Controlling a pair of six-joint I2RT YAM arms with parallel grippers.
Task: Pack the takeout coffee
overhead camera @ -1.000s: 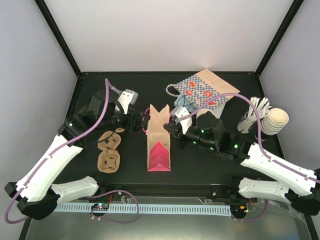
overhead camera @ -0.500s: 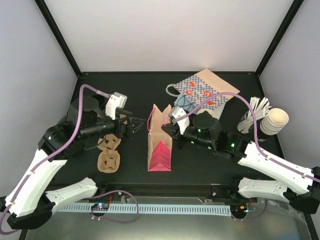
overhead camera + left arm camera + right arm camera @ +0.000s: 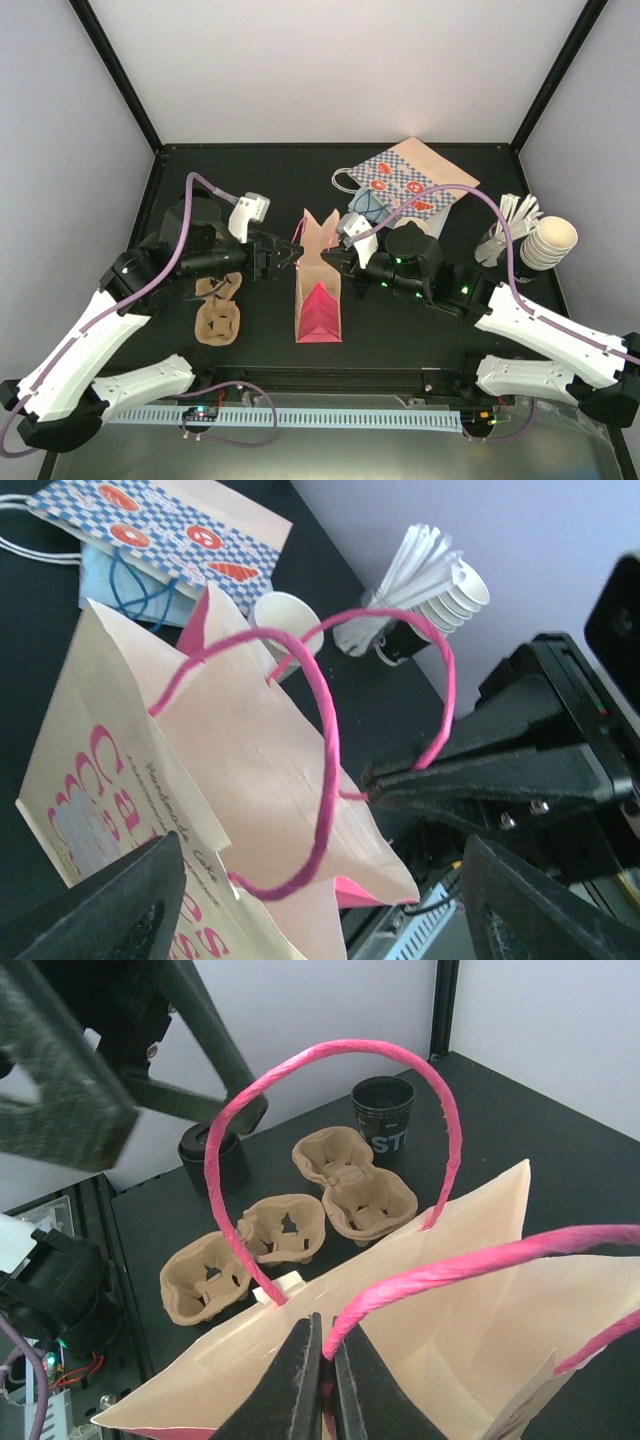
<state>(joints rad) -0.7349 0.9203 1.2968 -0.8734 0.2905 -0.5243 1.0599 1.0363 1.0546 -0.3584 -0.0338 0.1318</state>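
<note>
Small white paper coffee cup (image 3: 286, 620) unpacked; left gripper (image 3: 289, 255), jaws apart, swung back to 9 o'clock of tall pink paper bag (image 3: 318, 310); right gripper (image 3: 335, 260) clamps pink handle (image 3: 470, 1263), so opening the bag looks next.

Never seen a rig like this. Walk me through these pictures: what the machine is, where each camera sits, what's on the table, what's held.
These are two robot arms bolted at the near edge of a black table, each ending in a two-finger gripper. One picture looks down from above; the other two come from wrist cameras. A pink bag stands between the arms. The right gripper is pinched shut on one of its handles; the left gripper is open, holding nothing. Around lie cardboard cup carriers, a patterned bag, stacked cream cups and a small white cup, the coffee not yet packed.
</note>
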